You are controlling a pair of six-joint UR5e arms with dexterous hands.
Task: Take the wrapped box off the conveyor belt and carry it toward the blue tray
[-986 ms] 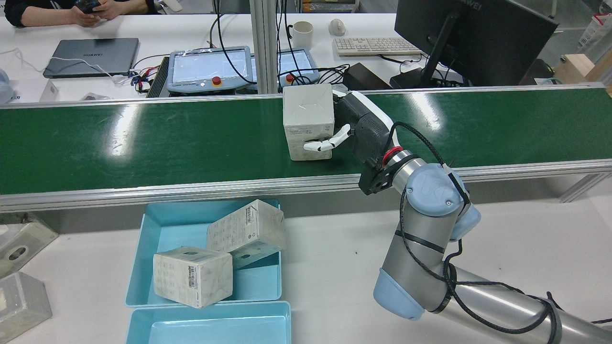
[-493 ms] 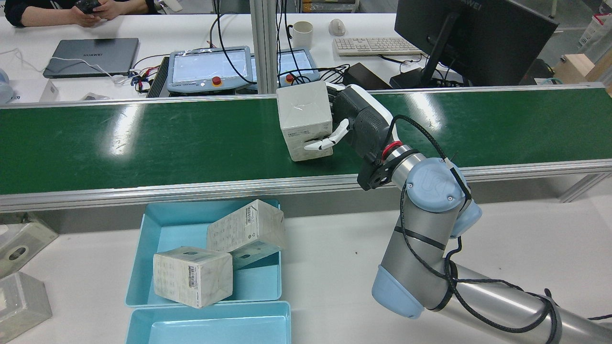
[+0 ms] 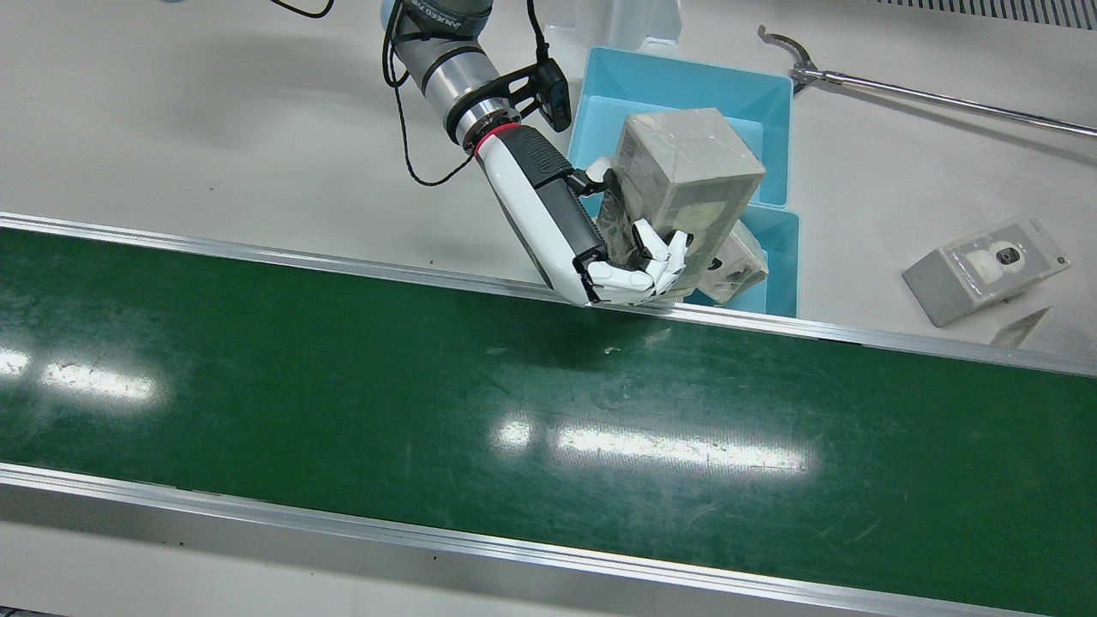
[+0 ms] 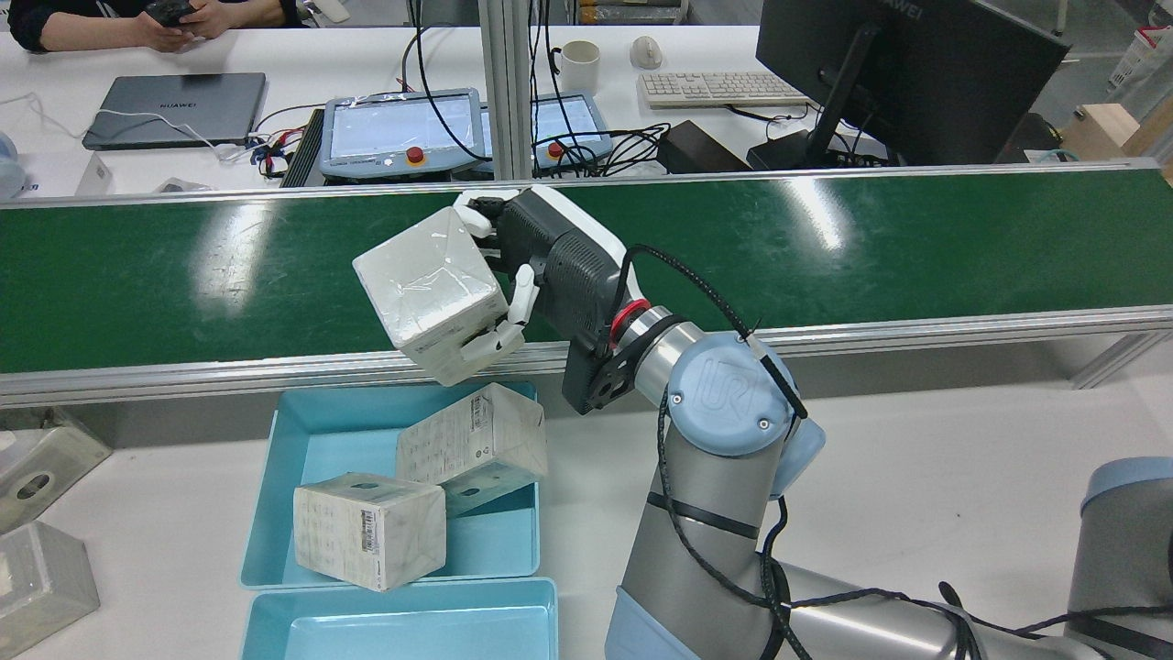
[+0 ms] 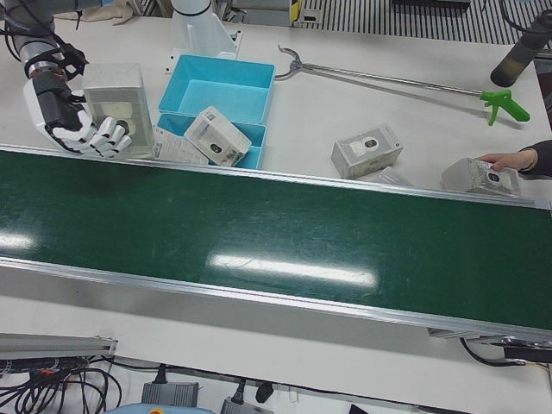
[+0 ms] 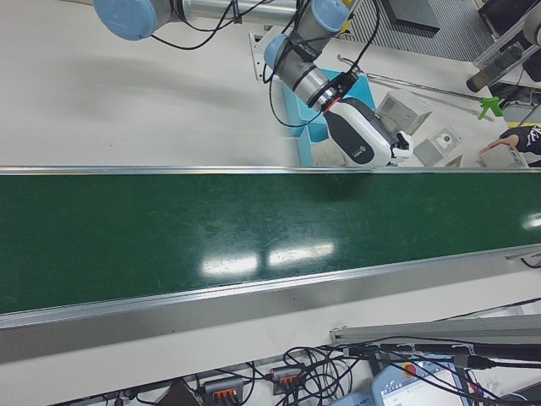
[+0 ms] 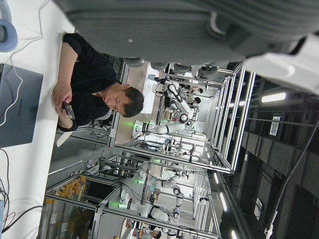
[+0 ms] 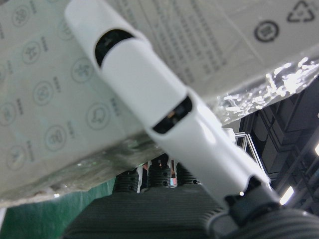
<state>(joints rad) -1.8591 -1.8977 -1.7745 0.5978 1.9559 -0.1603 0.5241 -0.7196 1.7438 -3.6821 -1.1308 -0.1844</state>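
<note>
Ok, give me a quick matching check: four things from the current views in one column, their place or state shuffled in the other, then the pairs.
1. wrapped box
2. right robot hand
3. blue tray
4. conveyor belt

a. carries nothing
b. holds two boxes
c. lifted and tilted over the belt's rail
d. shut around the box

Pairs: 1-c, 2-d, 3-b, 4-a
</note>
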